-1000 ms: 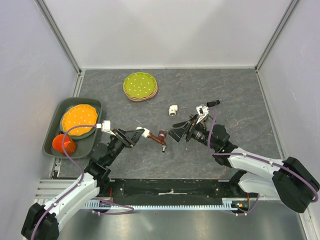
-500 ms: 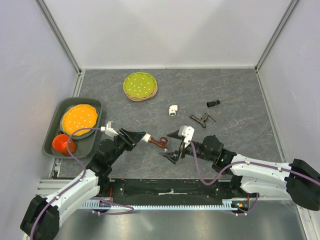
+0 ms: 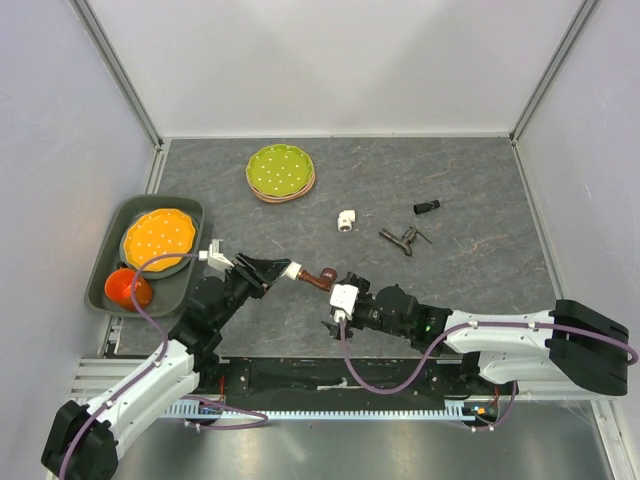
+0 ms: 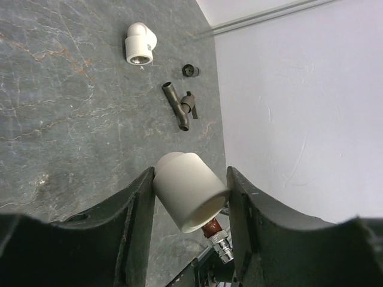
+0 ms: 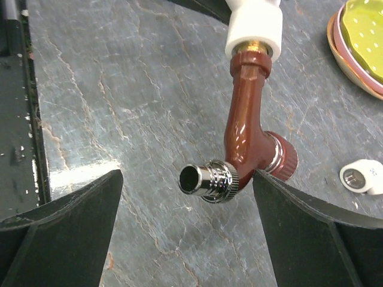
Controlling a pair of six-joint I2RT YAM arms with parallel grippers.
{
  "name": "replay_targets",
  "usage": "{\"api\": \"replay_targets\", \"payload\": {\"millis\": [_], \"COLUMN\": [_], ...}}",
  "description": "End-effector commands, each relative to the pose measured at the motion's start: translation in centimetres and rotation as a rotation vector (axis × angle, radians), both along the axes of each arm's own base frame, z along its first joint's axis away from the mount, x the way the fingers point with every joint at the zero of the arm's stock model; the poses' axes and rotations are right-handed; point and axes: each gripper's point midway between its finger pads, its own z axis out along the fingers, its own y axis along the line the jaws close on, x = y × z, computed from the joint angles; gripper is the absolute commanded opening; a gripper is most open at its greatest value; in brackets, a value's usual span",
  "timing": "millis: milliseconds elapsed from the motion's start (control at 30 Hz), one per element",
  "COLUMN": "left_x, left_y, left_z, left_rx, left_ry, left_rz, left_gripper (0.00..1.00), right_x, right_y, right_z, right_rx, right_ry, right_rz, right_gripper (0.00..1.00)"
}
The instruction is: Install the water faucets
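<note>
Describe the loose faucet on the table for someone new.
On the grey table, look right of centre. The dark grey faucet lies beside the short black cylinder, right of the white elbow fitting; of the three, only it has a spout and handle.

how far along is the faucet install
Done: the reddish-brown faucet is joined to a white fitting. In hand: the left gripper holds that fitting, and the right gripper stands open around the faucet. Left: the dark grey faucet and the second white elbow lie apart on the table, untouched.
</note>
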Motion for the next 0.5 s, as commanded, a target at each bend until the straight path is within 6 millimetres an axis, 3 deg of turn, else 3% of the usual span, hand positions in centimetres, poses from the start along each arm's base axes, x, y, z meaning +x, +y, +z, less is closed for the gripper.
{"api": "replay_targets", "payload": {"millis": [0, 300, 400, 467], "left_x": [0.1, -0.4, -0.6, -0.7], "left_y": [-0.4, -1.0, -1.2, -1.3], "left_z": [4.4, 5.3, 5.7, 5.8], "left_rx": [-0.092, -0.097, -0.102, -0.102], "left_ry": [-0.074, -0.103, -0.116, -0.123], "left_rz": [-0.011, -0.062, -0.076, -0.081], "left_gripper": [0.02, 0.02, 0.02, 0.02], "right_x": [1.9, 2.0, 2.0, 2.0], "right_y": [0.6, 0.7, 1.0, 1.0], "right_z": [2.8, 4.7, 4.5, 4.4], "right_rx": [0.064, 0.187, 0.190, 0.195], "right_ry": [-0.082, -0.072, -0.052, -0.039], "right_rz": [-0.086, -0.112, -0.114, -0.122], "right_gripper": [0.95, 0.81, 0.72, 0.59]}}
